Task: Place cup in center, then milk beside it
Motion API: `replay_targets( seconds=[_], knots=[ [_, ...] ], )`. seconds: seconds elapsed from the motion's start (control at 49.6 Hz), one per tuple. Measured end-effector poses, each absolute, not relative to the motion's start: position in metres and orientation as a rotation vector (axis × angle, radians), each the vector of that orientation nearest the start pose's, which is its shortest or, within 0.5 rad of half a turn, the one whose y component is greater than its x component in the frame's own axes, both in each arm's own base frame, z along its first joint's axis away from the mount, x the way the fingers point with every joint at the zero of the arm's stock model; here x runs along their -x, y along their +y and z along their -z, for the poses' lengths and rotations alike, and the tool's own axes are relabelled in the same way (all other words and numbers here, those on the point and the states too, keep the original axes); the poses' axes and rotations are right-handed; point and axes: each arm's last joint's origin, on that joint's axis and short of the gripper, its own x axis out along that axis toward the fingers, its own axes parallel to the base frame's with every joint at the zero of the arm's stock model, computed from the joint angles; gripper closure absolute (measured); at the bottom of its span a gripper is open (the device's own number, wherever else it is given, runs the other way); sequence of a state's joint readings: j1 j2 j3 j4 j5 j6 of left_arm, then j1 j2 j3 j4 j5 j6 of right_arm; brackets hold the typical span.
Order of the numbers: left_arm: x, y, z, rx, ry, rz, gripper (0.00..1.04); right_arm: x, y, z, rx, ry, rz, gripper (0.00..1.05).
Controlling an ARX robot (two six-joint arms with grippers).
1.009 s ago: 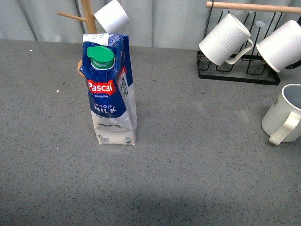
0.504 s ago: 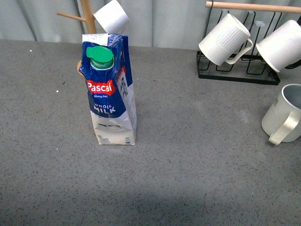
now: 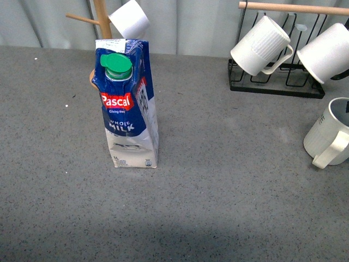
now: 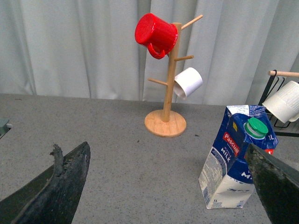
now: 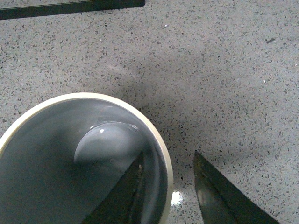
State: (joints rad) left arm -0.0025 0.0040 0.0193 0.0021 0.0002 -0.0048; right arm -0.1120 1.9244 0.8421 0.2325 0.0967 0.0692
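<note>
The milk (image 3: 131, 114) stands upright on the table (image 3: 229, 202), left of centre, with the mug tree (image 3: 101, 16) just behind it and a small cup (image 3: 129, 19) hung on the tree's right side. Far right stands the rack (image 3: 275, 88), a left mug (image 3: 260, 46) and a right mug (image 3: 327, 52) hanging from it. The cup (image 3: 323, 136) sits nearer, at the right edge, the right gripper (image 5: 168, 156) straddling its wall.

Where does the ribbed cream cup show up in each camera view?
Front view: cup at the right edge, in front of the black rack.
Left wrist view: not in it.
Right wrist view: cup seen from above, right gripper straddling its rim.
Shared landmark: grey speckled table.
</note>
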Motion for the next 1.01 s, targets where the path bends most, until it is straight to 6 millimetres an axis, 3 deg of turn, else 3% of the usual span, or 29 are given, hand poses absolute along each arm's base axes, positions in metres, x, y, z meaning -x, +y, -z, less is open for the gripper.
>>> replay_targets(
  seconds=[0.222,0.484,0.666,0.767,1.009],
  knots=[
    [-0.097,0.000,-0.170,0.005,-0.017,0.003,0.06,-0.342,-0.040,-0.092,-0.091,0.837,0.209,1.03],
    [-0.097,0.000,-0.170,0.005,-0.017,0.002,0.06,-0.343,-0.033,-0.101,-0.085,0.857,0.170,1.03],
    [-0.097,0.000,-0.170,0.005,-0.017,0.003,0.06,-0.349,0.000,-0.117,-0.111,0.874,0.011,1.03],
    [-0.097,0.000,-0.170,0.005,-0.017,0.002,0.06,-0.356,0.029,-0.122,-0.110,0.877,-0.064,1.03],
    [-0.097,0.000,-0.170,0.005,-0.017,0.003,0.06,-0.366,0.072,-0.110,-0.114,0.936,-0.136,1.03]
  ],
)
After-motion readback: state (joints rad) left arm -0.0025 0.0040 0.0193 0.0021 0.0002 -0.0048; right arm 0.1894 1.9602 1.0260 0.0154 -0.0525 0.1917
